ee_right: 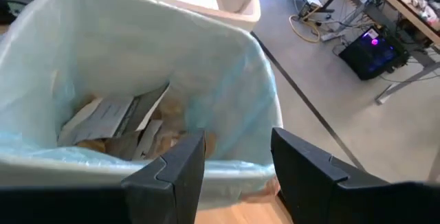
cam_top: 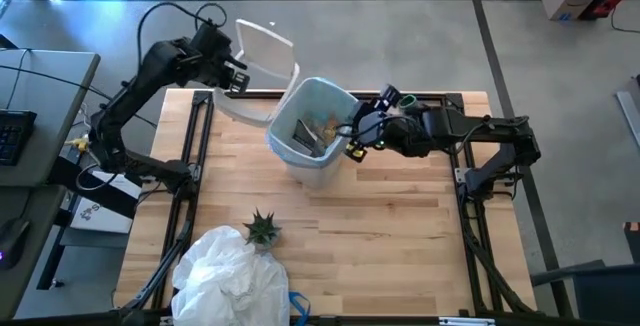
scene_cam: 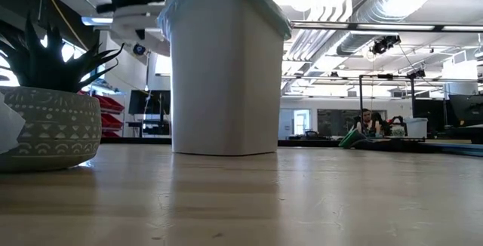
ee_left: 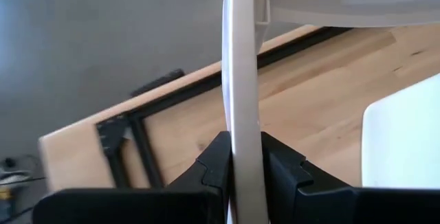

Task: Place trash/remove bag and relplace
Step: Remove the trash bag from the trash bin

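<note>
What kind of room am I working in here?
Probably an open lab or workshop: exposed ceiling ducts, a bare concrete floor, a desk with a keyboard beside the wooden table.

From my feed the bin [cam_top: 318,158] looks like smooth matte white plastic, its bag [ee_right: 247,80] thin crinkly translucent film, and the table [cam_top: 380,216] pale wood planks with visible grain.

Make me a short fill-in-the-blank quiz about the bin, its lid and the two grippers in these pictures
1. The left gripper is shut on the bin's white ____.
2. The bag lining the bin is light ____.
3. The right gripper hangs ____ at the bin's rim.
4. The trash lies ____ the bin.

Missing words: lid; blue; open; inside
</note>
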Robot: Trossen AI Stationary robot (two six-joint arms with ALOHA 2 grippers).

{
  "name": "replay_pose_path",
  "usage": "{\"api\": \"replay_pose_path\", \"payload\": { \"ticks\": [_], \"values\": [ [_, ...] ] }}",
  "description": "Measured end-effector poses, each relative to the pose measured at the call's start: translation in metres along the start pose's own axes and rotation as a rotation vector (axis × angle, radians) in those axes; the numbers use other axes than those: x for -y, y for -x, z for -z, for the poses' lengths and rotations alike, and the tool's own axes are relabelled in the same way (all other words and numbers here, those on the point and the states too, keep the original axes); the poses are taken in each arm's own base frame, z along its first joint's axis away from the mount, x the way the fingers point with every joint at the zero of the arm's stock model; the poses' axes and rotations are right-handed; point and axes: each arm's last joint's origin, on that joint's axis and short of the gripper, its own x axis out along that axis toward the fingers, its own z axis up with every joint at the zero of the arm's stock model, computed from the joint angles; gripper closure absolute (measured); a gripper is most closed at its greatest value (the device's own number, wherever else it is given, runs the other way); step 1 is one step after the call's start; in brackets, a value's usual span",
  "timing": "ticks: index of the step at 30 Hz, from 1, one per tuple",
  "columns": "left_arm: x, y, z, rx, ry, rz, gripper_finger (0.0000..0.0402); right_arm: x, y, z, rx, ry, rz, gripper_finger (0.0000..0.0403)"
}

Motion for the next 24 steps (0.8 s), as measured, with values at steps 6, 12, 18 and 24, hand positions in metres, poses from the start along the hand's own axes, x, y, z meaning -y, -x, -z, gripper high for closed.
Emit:
{"api": "replay_pose_path", "payload": {
  "ticks": [6, 12, 18, 24],
  "values": [
    [-0.014, -0.04, 0.021, -0.038, 0.073, 0.047, 0.0367, -0.006, 0.006, 0.003, -0.008, 0.029, 0.003, 0.0249],
    [-0.018, -0.077, 0.062, -0.057, 0.118, 0.103, 0.0367, -0.007, 0.007, 0.003, -0.001, 0.029, 0.001, 0.0249],
    [-0.016, -0.116, 0.108, -0.072, 0.144, 0.095, 0.0367, -0.007, 0.007, 0.002, 0.004, 0.026, 0.001, 0.0249],
    [-0.015, -0.141, 0.13, -0.077, 0.155, 0.091, 0.0367, -0.007, 0.007, 0.002, 0.004, 0.026, 0.001, 0.0249]
  ]
}}
